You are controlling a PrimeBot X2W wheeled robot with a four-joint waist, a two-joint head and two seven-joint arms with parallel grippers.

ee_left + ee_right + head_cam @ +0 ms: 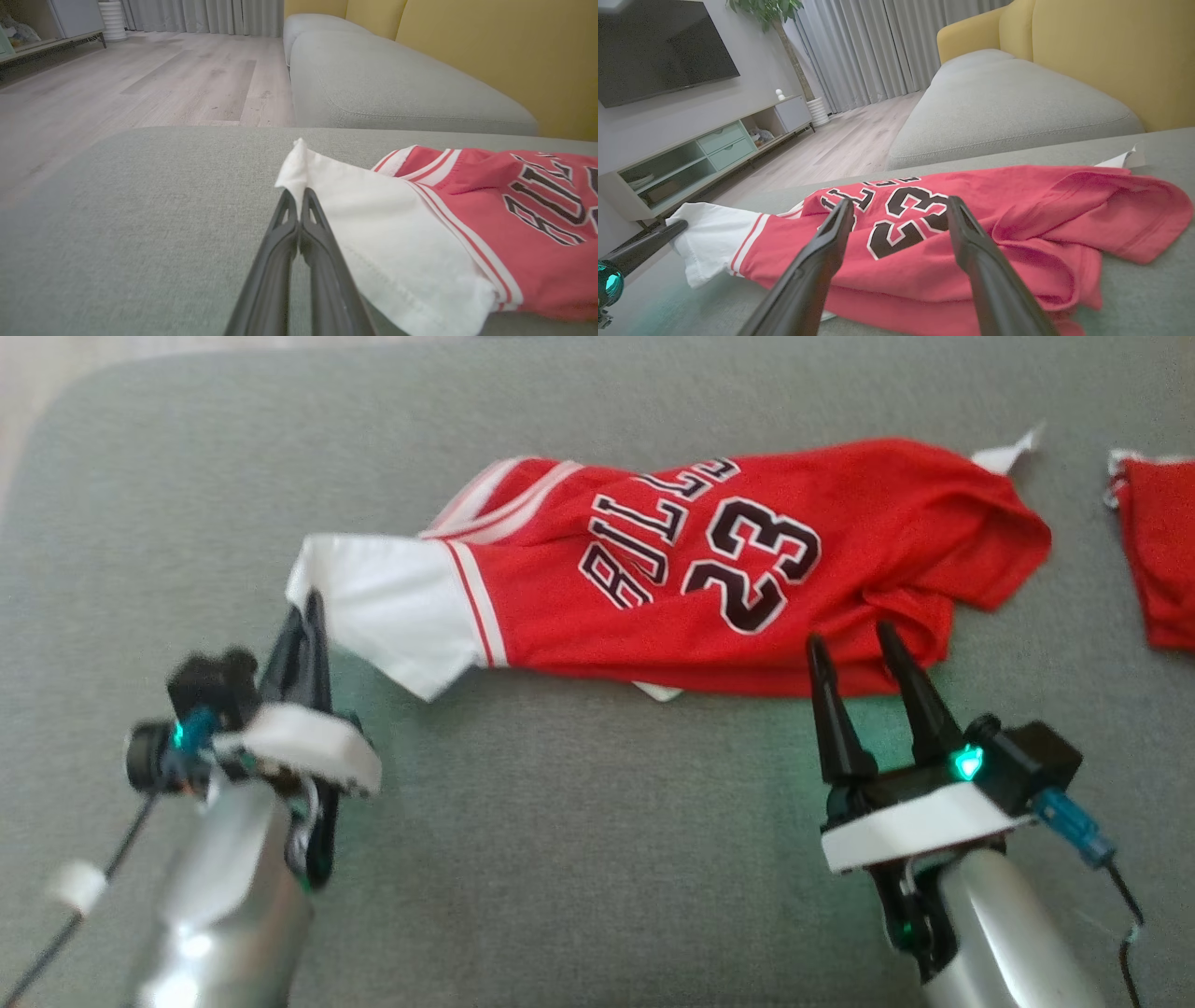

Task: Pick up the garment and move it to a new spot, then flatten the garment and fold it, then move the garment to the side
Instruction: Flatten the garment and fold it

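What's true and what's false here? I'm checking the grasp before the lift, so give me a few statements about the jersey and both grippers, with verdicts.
1. The left gripper is shut on the white sleeve of the red basketball jersey. True.
2. The right gripper is clamped on the jersey's hem. False: its two fingers stand apart at the jersey's near edge, gripping nothing.
3. The jersey lies on a grey fabric cushion. True.
4. The number on the jersey is 32. False: it is 23.
5. A second red cloth lies apart from the jersey, to the robot's right. True.
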